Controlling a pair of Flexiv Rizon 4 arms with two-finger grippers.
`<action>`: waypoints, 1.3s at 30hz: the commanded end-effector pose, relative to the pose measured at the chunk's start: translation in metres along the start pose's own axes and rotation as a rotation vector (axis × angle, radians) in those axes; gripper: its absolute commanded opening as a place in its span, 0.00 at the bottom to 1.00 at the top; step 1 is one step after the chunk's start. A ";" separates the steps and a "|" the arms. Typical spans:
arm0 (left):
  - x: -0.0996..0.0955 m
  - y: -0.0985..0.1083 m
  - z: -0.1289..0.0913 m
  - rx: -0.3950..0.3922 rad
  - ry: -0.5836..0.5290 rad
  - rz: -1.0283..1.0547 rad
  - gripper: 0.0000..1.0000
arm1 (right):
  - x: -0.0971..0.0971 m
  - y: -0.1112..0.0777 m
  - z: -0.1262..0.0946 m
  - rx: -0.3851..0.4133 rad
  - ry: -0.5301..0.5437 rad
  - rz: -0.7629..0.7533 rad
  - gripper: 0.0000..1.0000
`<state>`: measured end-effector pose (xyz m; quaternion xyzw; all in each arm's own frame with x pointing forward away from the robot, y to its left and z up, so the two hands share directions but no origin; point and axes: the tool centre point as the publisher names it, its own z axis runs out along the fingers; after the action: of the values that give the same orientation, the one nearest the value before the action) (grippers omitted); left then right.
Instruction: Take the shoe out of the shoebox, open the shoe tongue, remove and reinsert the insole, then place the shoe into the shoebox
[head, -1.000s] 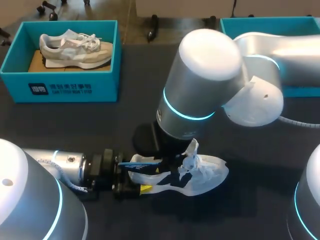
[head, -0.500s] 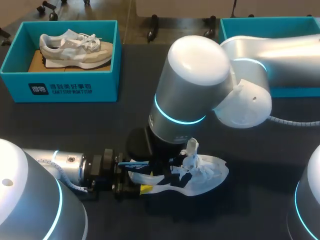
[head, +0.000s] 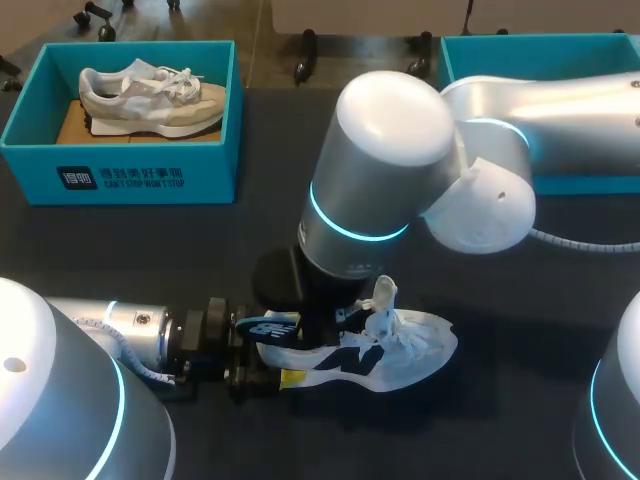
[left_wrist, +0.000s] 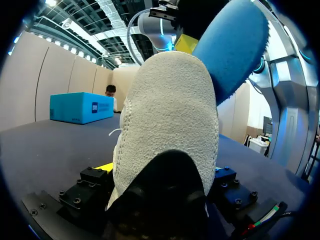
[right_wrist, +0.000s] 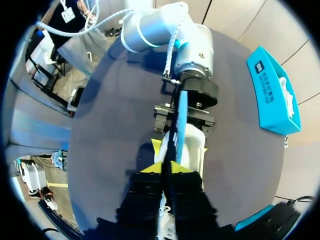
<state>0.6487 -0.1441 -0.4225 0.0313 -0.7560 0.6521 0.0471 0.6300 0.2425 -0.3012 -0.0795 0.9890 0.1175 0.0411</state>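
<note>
The left box, teal, holds a beige shoe; nearer the front, the left hand clamps the heel of the white shoe, navy-marked, on the dark table. The right hand pinches the single blue insole on edge above that heel. The right box, also teal, makes two boxes and two shoes.
</note>
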 end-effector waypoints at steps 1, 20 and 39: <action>0.000 0.002 0.000 0.002 -0.003 0.001 0.00 | -0.001 -0.003 -0.001 -0.007 -0.003 0.002 0.00; 0.000 0.002 0.000 0.002 -0.003 0.001 0.00 | 0.015 0.009 -0.031 -0.015 -0.032 0.120 0.00; 0.000 0.002 0.000 0.002 -0.003 0.001 0.00 | 0.029 0.010 -0.012 0.035 -0.133 0.323 0.25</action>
<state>0.6487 -0.1441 -0.4225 0.0313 -0.7560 0.6521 0.0471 0.6034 0.2418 -0.2846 0.0868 0.9869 0.1098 0.0804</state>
